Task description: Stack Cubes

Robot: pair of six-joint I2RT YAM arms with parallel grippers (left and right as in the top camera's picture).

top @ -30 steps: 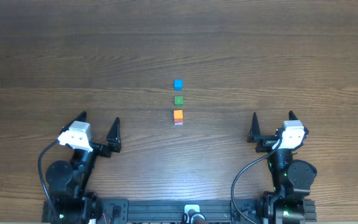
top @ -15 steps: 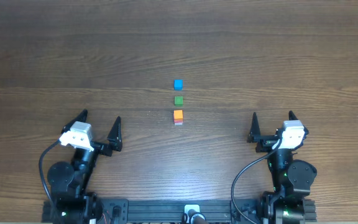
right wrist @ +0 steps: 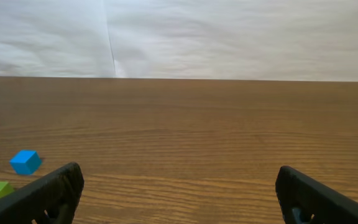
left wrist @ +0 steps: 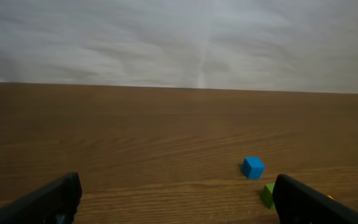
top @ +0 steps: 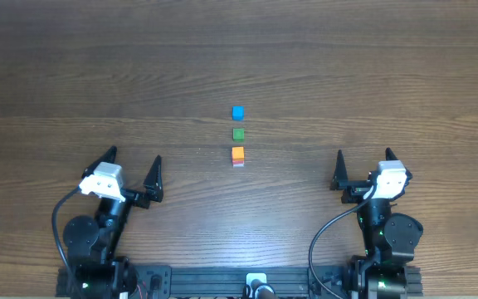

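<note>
A blue cube [top: 237, 112], green cube [top: 238, 134] and orange cube [top: 237, 154] line up from 12 to 6 o'clock on the surface [top: 388, 66]. The orange cube hides all but a pale sliver [top: 237, 164] beneath it. The left gripper [top: 133, 156] and right gripper [top: 363, 154] have their fingers spread open, empty.

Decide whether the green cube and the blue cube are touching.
Apart. The top view shows a plain gap of bare wood between the green cube and the blue cube.
</note>
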